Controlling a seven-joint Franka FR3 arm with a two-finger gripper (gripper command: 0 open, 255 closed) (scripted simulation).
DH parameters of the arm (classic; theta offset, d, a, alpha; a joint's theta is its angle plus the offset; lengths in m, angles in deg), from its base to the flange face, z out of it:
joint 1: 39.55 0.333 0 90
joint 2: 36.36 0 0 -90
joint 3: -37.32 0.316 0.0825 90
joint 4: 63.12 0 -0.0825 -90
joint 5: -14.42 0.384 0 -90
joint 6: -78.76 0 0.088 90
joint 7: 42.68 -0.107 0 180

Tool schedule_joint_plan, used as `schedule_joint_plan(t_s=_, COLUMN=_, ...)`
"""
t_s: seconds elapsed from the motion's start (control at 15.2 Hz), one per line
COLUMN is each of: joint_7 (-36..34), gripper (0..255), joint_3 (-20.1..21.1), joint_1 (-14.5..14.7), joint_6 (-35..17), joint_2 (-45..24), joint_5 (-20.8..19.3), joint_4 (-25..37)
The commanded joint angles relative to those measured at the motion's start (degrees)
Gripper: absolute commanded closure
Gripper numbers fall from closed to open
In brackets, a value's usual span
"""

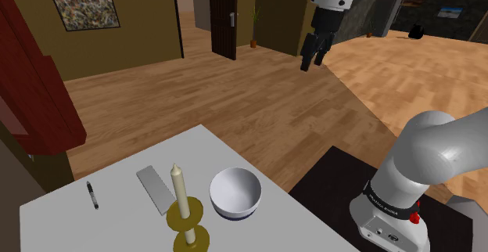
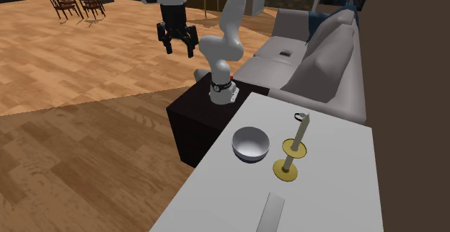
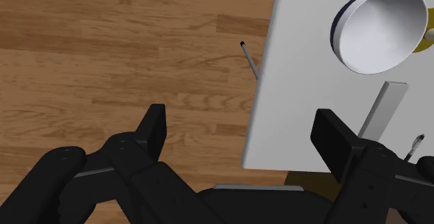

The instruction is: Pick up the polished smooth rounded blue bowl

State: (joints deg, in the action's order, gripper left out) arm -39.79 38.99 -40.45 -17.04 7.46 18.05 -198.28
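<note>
1. Wood floor everywhere; white desk point(image 1: 62, 227) sits lower left of the shoulder view.
2. Bowl point(image 1: 235, 193) near desk's right edge, beside candle point(image 1: 179, 189).
3. Hand point(image 1: 313, 63) high up, spread, empty.
4. Sloppy descent might topple that candle.

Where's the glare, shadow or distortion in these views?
Shoulder view: bowl softly shaded inside, no hard glare; table flat-lit. Second exterior view: floor darker near the camera, brighter beyond. Wrist view: bowl reads as a skewed oval, likely lens stretch.
</note>
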Motion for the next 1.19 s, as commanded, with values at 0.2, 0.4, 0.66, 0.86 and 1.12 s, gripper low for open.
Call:
schedule_joint_plan(t_s=0.2, joint_7=-2.20, gripper=0, joint_3=2.39, joint_1=1.12, joint_6=-4.61, joint_2=1.03, joint_5=1.85, joint_4=-5.15)
schedule_joint_plan(t_s=0.4, joint_7=-4.41, gripper=0, joint_3=4.97, joint_1=2.46, joint_6=-9.46, joint_2=1.34, joint_5=3.86, joint_4=-9.76)
schedule_joint_plan(t_s=0.66, joint_7=-7.37, gripper=0, joint_3=8.72, joint_1=4.47, joint_6=-16.40, joint_2=0.44, joint_5=6.76, joint_4=-14.98)
schedule_joint_plan(t_s=0.86, joint_7=-9.65, gripper=0, joint_3=11.76, joint_1=6.12, joint_6=-22.04, joint_2=-1.39, joint_5=9.01, joint_4=-18.15)
schedule_joint_plan(t_s=1.12, joint_7=-12.75, gripper=0, joint_3=16.15, joint_1=8.22, joint_6=-30.21, joint_2=-5.54, joint_5=11.94, joint_4=-21.22)
